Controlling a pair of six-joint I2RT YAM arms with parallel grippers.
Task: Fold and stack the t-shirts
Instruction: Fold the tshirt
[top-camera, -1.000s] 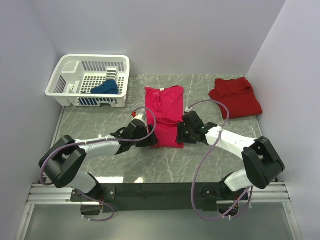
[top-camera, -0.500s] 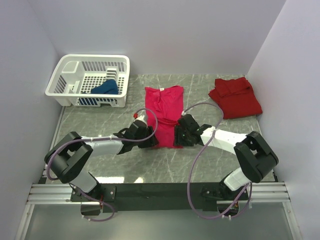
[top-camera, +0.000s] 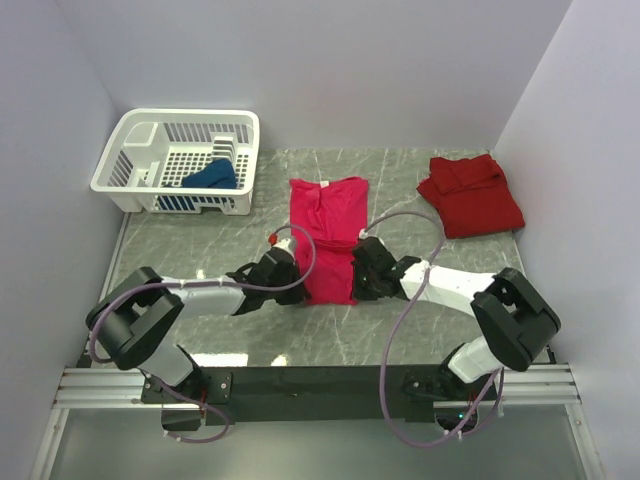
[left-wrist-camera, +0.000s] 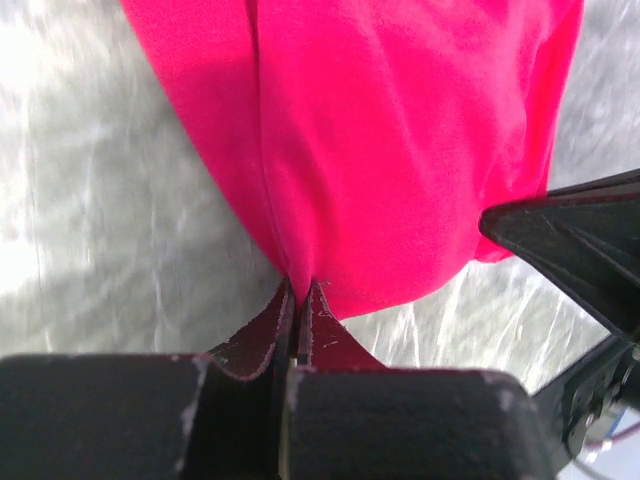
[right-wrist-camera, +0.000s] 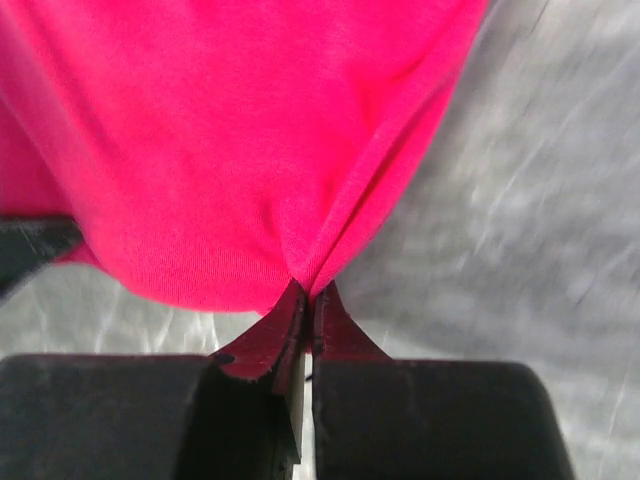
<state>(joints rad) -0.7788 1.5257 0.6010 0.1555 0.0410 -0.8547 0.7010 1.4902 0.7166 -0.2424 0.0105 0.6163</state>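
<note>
The magenta t-shirt (top-camera: 328, 230) lies lengthwise on the marble table, folded narrow, collar at the far end. My left gripper (top-camera: 300, 287) is shut on its near left corner, the cloth (left-wrist-camera: 400, 150) pinched between the fingers (left-wrist-camera: 268, 325). At the near right corner my right gripper (top-camera: 358, 284) is shut too, with a pleat of the magenta cloth (right-wrist-camera: 230, 150) caught in the tips (right-wrist-camera: 340, 335). A darker red t-shirt (top-camera: 470, 193) lies folded at the far right. The dark blue t-shirt (top-camera: 210, 176) sits in the basket.
A white lattice basket (top-camera: 150, 150) stands at the far left corner. White walls close the table on three sides. The right gripper's black body (left-wrist-camera: 580, 240) shows at the right edge of the left wrist view.
Both grippers have closed from open onto the near corners of the magenta t-shirt. Both arms slid inward and nearer, and the shirt's near hem has bunched a little.
</note>
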